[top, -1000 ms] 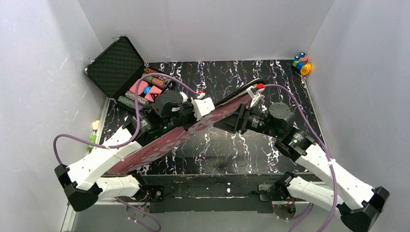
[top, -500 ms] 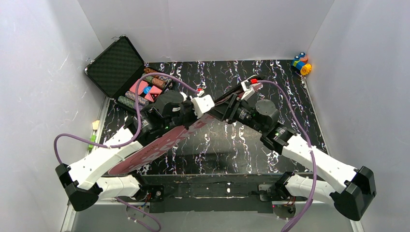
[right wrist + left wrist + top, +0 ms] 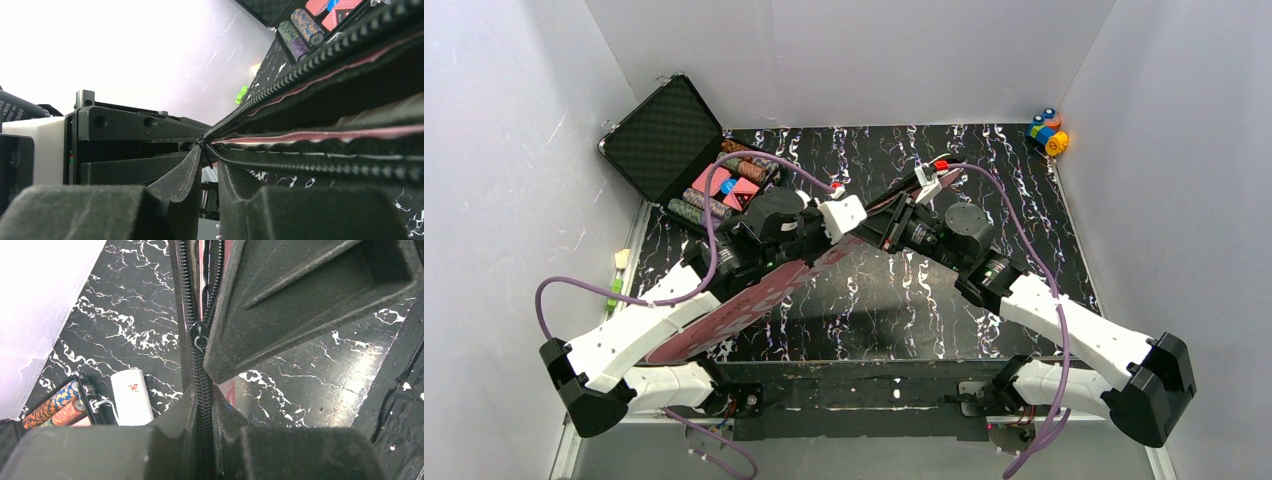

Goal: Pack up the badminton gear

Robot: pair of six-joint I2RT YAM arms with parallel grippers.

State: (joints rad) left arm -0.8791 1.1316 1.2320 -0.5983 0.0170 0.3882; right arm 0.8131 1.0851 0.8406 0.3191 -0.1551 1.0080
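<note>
One zipper (image 3: 200,371) of the pink bag (image 3: 754,300) is pinched tight by the left gripper (image 3: 203,407); the right gripper (image 3: 210,172) is set nearly closed at its slider (image 3: 199,335), hold unclear.

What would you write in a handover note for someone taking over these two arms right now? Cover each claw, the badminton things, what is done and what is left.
Left claw: shut on the pink bag at its zipped edge.
Right claw: nearly closed around the zip slider; firm grip unclear.
White tube: outside the bag, beside the chip case. Rackets and shuttlecock not visible.
Done: zip closed between left claw and slider.
Left: probably run the slider along the open stretch; check the tube.
</note>
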